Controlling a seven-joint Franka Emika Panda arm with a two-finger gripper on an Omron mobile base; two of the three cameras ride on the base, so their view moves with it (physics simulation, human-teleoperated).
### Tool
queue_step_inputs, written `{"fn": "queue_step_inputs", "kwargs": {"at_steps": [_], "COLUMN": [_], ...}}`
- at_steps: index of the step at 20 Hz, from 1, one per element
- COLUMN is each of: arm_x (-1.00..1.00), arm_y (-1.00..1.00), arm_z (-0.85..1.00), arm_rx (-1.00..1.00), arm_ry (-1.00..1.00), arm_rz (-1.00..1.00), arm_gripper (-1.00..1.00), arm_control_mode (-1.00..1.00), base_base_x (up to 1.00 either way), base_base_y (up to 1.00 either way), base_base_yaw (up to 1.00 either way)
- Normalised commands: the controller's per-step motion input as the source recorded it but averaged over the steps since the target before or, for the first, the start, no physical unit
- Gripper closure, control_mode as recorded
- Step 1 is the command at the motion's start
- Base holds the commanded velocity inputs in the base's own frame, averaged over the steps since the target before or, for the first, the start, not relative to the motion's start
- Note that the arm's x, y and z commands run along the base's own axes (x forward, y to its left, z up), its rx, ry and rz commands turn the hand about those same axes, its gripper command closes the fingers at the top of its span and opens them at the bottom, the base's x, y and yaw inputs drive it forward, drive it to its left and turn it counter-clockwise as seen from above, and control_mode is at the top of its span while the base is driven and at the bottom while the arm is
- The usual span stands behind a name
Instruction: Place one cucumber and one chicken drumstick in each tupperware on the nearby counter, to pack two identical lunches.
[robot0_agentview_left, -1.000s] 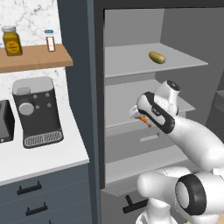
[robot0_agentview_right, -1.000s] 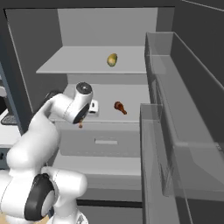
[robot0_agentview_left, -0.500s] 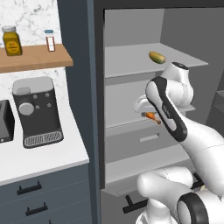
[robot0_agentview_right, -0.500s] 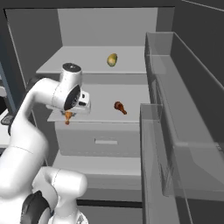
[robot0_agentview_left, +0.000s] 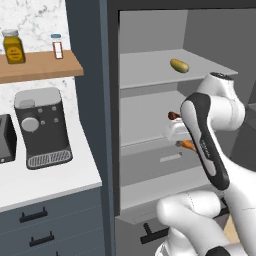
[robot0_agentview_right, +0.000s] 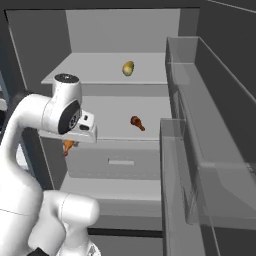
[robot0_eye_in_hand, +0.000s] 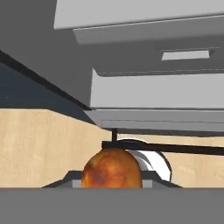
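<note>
The gripper (robot0_agentview_right: 70, 146) is clamped on the orange-brown chicken drumstick (robot0_eye_in_hand: 112, 169), held in front of the open fridge, just outside the lower shelf's front edge; in the hand view its bulbous end sits at the bottom, with a drawer (robot0_eye_in_hand: 157, 61) above. The darker drumstick (robot0_agentview_right: 137, 122) lies on the lower shelf (robot0_agentview_right: 110, 112); a yellow-green item (robot0_agentview_right: 128, 68) rests on the upper shelf (robot0_agentview_right: 100, 67); a coffee machine (robot0_agentview_left: 41, 127) stands on the counter (robot0_agentview_left: 45, 182).
</note>
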Motion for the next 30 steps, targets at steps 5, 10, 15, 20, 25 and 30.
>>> {"fn": "queue_step_inputs", "kwargs": {"at_steps": [5,10,15,20,25,30], "arm_x": [-0.55,-0.31,-0.52,0.00,0.00,0.00], "arm_y": [-0.02,0.00,0.00,0.00,0.00,0.00], "arm_z": [0.00,0.00,0.00,0.00,0.00,0.00], "arm_rx": [0.00,0.00,0.00,0.00,0.00,0.00], "arm_ry": [-0.04,0.00,0.00,0.00,0.00,0.00], "arm_rz": [0.00,0.00,0.00,0.00,0.00,0.00], "arm_gripper": [1.00,1.00,1.00,1.00,1.00,1.00], "arm_control_mode": [-1.00,-1.00,1.00,1.00,1.00,1.00], "base_base_x": [0.00,0.00,-0.16,-0.79,-0.59,-0.41], "base_base_y": [0.00,0.00,0.01,0.57,0.99,1.00], "base_base_yaw": [0.00,0.00,0.00,0.02,0.12,0.16]}}
